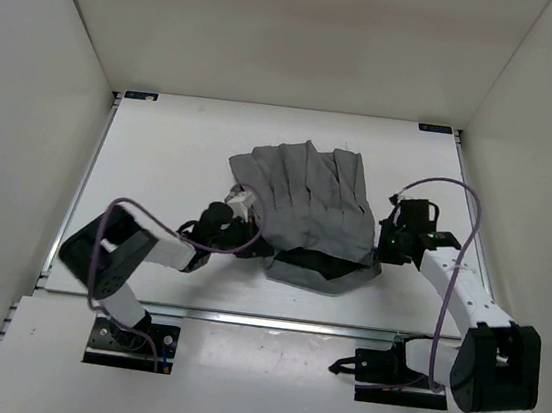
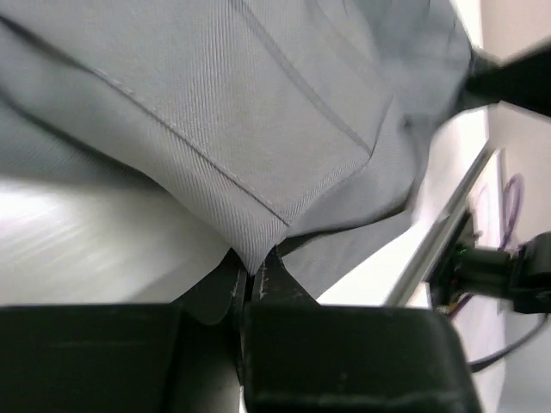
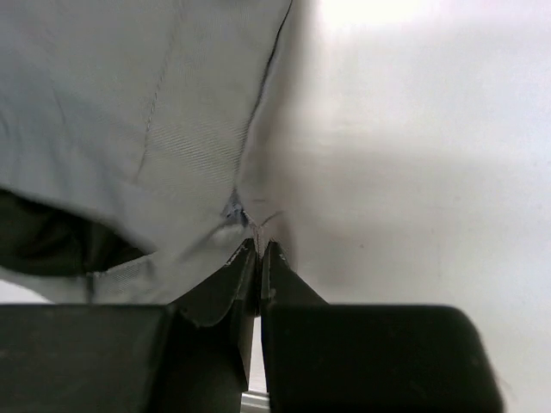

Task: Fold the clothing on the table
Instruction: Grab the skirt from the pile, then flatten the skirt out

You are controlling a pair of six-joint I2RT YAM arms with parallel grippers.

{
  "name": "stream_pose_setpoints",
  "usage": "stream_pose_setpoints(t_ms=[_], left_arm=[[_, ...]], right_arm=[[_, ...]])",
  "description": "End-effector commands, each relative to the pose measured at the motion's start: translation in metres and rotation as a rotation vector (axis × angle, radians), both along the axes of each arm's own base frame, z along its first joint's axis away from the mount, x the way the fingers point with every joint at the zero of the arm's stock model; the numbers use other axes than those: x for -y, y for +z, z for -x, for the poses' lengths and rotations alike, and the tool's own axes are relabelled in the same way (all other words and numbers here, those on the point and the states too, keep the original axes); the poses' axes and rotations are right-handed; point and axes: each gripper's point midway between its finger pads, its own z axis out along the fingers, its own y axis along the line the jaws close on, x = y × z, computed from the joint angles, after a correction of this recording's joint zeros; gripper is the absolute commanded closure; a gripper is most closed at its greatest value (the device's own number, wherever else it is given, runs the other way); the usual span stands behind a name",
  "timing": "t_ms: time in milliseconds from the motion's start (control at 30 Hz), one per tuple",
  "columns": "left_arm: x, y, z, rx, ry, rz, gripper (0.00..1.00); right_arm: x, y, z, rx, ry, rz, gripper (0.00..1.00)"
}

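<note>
The clothing [image 1: 306, 205] lies near the middle of the tabletop [image 1: 162, 147], a grey woven piece with a fine twill texture and long straight pleats fanning toward 12 o'clock. It is bunched rather than flat. Its 6 o'clock edge is turned up so that the darker lining [image 1: 314, 267] shows underneath.

The left gripper [image 1: 243, 206] sits at the garment's 9 o'clock side. In its wrist view the jaws are clenched on a pointed corner of the cloth. The right gripper [image 1: 386, 236] is at the 3 o'clock side. Its jaws are pressed together on the thin fabric edge, with bare white surface just beside them.

Open tabletop runs around the garment toward 12 and 9 o'clock, and a narrower strip lies at 3 o'clock. White walls [image 1: 39, 87] close three sides, and a metal rail [image 1: 242, 317] runs along the 6 o'clock edge.
</note>
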Motion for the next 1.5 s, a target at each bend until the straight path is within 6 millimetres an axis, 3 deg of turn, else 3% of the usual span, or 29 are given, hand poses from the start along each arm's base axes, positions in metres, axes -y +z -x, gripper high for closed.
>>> stream_pose_setpoints(t_ms=[0,67,133,167,233,300,367,433,567,600,667,700,767,833,867,967,1033,1067,1100,1133,1167,1200,1233,1267,1300,1333,1367,1400,1467], left_arm=[[-0.037,0.065,-0.02,0.136,0.078,0.055,1.0],[-0.058,0.092,-0.028,0.189,0.134,0.033,1.0],[-0.074,0.151,-0.037,0.346,0.198,0.05,1.0],[-0.08,0.156,-0.035,0.344,0.216,0.035,1.0],[-0.093,0.21,-0.033,0.458,0.252,0.081,1.0],[-0.099,0.239,-0.024,0.487,0.227,0.122,1.0],[-0.108,0.272,-0.023,0.543,0.235,0.149,1.0],[-0.109,0.281,-0.026,0.55,0.226,0.153,1.0],[-0.119,0.274,-0.058,0.529,0.232,0.119,1.0],[-0.121,0.27,-0.083,0.513,0.224,0.093,1.0],[-0.123,0.275,-0.102,0.517,0.219,0.065,1.0],[-0.123,0.29,-0.122,0.553,0.222,0.032,1.0],[-0.129,0.315,-0.15,0.576,0.234,-0.005,1.0],[-0.134,0.366,-0.172,0.641,0.234,-0.008,1.0],[-0.135,0.395,-0.177,0.687,0.238,0.001,1.0],[-0.143,0.436,-0.175,0.778,0.273,-0.045,1.0],[-0.145,0.437,-0.167,0.799,0.288,-0.065,1.0],[-0.143,0.418,-0.163,0.77,0.272,-0.076,1.0],[-0.141,0.382,-0.157,0.714,0.27,-0.08,1.0],[-0.141,0.387,-0.158,0.733,0.273,-0.074,1.0],[-0.14,0.353,-0.151,0.663,0.271,-0.076,1.0],[-0.139,0.342,-0.15,0.659,0.276,-0.064,1.0],[-0.138,0.31,-0.141,0.613,0.275,-0.063,1.0],[-0.139,0.268,-0.133,0.524,0.276,-0.074,1.0],[-0.137,0.25,-0.13,0.495,0.272,-0.072,0.94],[-0.137,0.212,-0.118,0.419,0.261,-0.077,0.64],[-0.138,0.175,-0.106,0.329,0.262,-0.087,0.54],[-0.141,0.142,-0.093,0.268,0.255,-0.097,0.5],[-0.14,0.109,-0.072,0.178,0.252,-0.053,0.35]], right_arm=[[-0.018,0.059,-0.025,0.248,0.039,-0.194,1.0],[-0.022,0.103,-0.031,0.415,0.073,-0.301,1.0],[-0.041,0.152,-0.03,0.573,0.162,-0.43,1.0],[-0.043,0.169,-0.027,0.63,0.176,-0.448,1.0],[-0.056,0.205,-0.017,0.713,0.246,-0.518,0.99],[-0.066,0.248,-0.007,0.789,0.315,-0.572,1.0],[-0.077,0.265,-0.001,0.785,0.367,-0.636,1.0],[-0.089,0.284,-0.002,0.815,0.442,-0.701,1.0],[-0.11,0.282,-0.04,0.75,0.472,-0.786,1.0],[-0.121,0.301,-0.053,0.778,0.519,-0.766,1.0],[-0.13,0.305,-0.078,0.781,0.539,-0.75,0.99],[-0.134,0.331,-0.085,0.836,0.57,-0.73,1.0],[-0.14,0.348,-0.117,0.854,0.594,-0.702,1.0],[-0.14,0.401,-0.135,0.934,0.625,-0.638,1.0],[-0.137,0.412,-0.138,0.951,0.617,-0.622,1.0],[-0.12,0.438,-0.144,0.983,0.599,-0.599,1.0],[-0.112,0.416,-0.147,0.931,0.574,-0.616,1.0],[-0.11,0.409,-0.144,0.924,0.57,-0.618,1.0],[-0.105,0.382,-0.141,0.892,0.549,-0.633,1.0],[-0.102,0.359,-0.145,0.831,0.514,-0.652,1.0],[-0.102,0.353,-0.141,0.833,0.51,-0.667,1.0],[-0.099,0.315,-0.138,0.753,0.471,-0.687,1.0],[-0.103,0.279,-0.136,0.684,0.444,-0.715,1.0],[-0.103,0.274,-0.131,0.697,0.443,-0.717,1.0],[-0.109,0.235,-0.121,0.613,0.418,-0.736,1.0],[-0.114,0.201,-0.112,0.546,0.386,-0.755,1.0],[-0.118,0.163,-0.099,0.475,0.364,-0.769,1.0],[-0.121,0.151,-0.093,0.461,0.353,-0.766,1.0],[-0.126,0.094,-0.065,0.344,0.306,-0.787,1.0]])
